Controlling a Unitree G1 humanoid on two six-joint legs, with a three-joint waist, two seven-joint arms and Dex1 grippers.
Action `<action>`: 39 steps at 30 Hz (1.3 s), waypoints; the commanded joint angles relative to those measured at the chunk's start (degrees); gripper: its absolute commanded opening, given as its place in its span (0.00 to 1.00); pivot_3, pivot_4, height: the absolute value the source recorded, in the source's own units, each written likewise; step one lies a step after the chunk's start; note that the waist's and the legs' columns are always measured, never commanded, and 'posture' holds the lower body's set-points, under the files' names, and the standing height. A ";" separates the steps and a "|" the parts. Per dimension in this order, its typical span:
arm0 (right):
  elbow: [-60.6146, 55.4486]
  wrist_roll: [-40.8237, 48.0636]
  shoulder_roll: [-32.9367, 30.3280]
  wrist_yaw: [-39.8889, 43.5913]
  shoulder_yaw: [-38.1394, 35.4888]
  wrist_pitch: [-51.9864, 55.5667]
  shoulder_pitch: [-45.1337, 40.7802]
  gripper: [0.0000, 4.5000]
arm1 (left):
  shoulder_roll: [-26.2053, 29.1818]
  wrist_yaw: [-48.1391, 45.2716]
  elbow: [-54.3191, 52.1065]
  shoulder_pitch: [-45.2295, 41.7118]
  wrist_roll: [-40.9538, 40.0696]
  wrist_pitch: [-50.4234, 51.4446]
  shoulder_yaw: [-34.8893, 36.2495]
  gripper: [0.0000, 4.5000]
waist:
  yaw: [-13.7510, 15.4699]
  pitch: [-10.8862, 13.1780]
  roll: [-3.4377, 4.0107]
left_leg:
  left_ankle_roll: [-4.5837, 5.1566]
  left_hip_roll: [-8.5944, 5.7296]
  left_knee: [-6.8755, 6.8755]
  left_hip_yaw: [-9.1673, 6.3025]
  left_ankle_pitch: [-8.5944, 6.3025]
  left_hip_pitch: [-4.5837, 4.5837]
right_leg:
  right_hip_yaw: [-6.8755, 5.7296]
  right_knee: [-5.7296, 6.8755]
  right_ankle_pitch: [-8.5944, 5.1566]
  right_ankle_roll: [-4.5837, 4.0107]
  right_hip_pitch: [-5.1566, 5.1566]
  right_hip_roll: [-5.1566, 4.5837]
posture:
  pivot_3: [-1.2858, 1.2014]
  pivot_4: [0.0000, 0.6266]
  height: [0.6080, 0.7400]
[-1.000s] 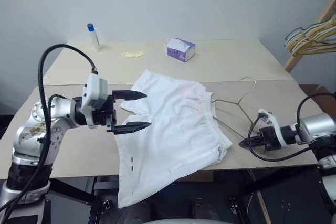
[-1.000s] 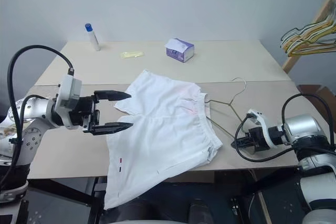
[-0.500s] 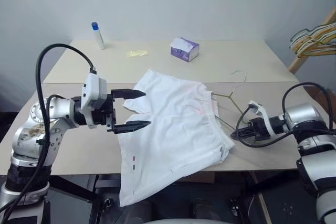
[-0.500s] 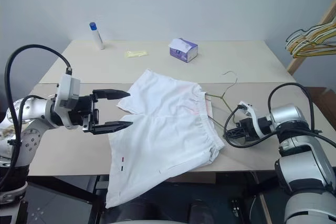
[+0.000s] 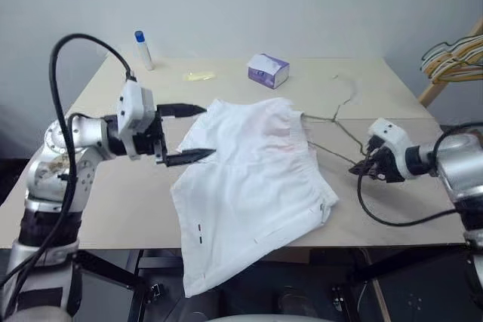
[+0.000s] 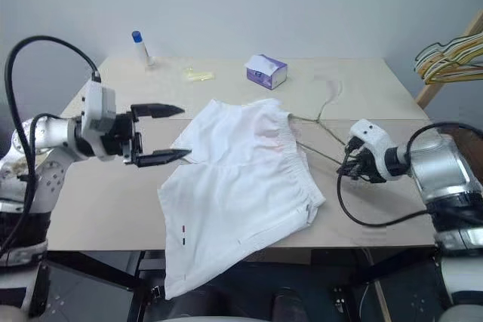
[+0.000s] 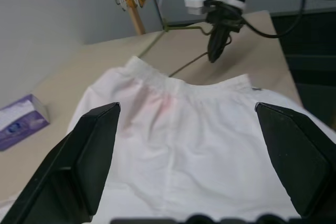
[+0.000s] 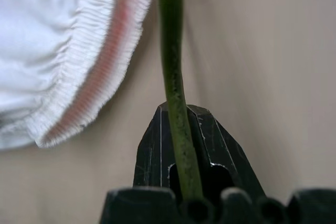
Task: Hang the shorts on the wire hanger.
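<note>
Lifting wire hanger (image 6: pixel 321 122) higher, right hand (image 6: pixel 352 167) clamped.

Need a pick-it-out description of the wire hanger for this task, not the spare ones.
On the beige table, look past the waistband of the white fabric shorts, toward the robot's right. The thin olive-grey wire hanger lies there alone, one end pinched in the right gripper. The bunch of yellowish hangers sits off the table, on a wooden rack.
</note>
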 commanded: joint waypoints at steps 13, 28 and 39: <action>-36.01 3.01 -0.55 -4.69 0.55 12.02 0.12 0.00 | -6.57 -17.24 25.21 -16.78 11.54 -24.61 -10.12 0.99 | -3.10 -0.01 0.00 | 0.01 -0.01 0.17 0.01 0.00 -0.14 | -0.04 -0.13 0.01 0.00 0.03 -0.01 | 0.50 0.00 1.00; -38.47 12.72 -2.59 -2.52 -0.70 17.95 -3.71 0.00 | -10.78 -23.17 40.47 -21.63 20.67 -37.29 -15.95 0.73 | -4.60 -0.01 -0.01 | 0.04 0.03 0.18 -0.01 -0.02 -0.20 | -0.02 -0.07 0.00 0.01 -0.07 -0.01 | 0.50 0.00 1.00; -38.47 15.55 -3.05 -3.31 -1.80 14.68 -2.59 0.00 | -10.83 -21.94 39.02 -20.14 19.08 -33.95 -13.88 0.01 | -4.59 -0.01 -0.01 | 0.07 0.05 0.23 -0.13 -0.04 -0.21 | 0.01 0.00 0.00 0.01 -0.10 -0.01 | 0.50 0.00 1.00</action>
